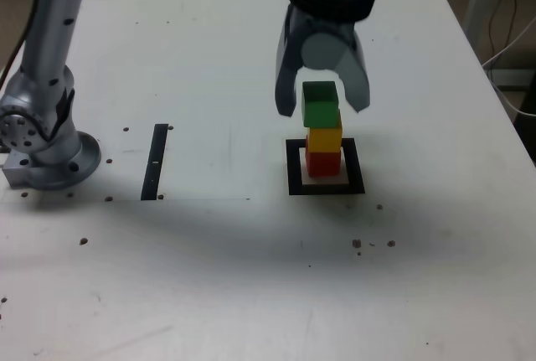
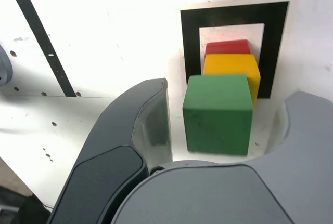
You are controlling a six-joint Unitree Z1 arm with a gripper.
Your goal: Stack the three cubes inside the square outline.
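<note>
a: where are we in the stacking?

b: judging by the pile, at the last step. the small solid red cube (image 1: 322,162) sits inside the thick black square outline with the white centre (image 1: 294,168), right of the tabletop's (image 1: 209,59) middle in the exterior view. the small yellow cube (image 1: 325,139) rests on it and the small green cube (image 1: 320,103) tops that.

a: and the grey claw (image 1: 323,108)?

b: released. its jaws straddle the green cube with gaps on both sides in the wrist view, gripping nothing.

a: next move?

b: probably a straight lift clear. the green cube sits a little off the yellow one, so brushing it sideways could topple the pile.
</note>
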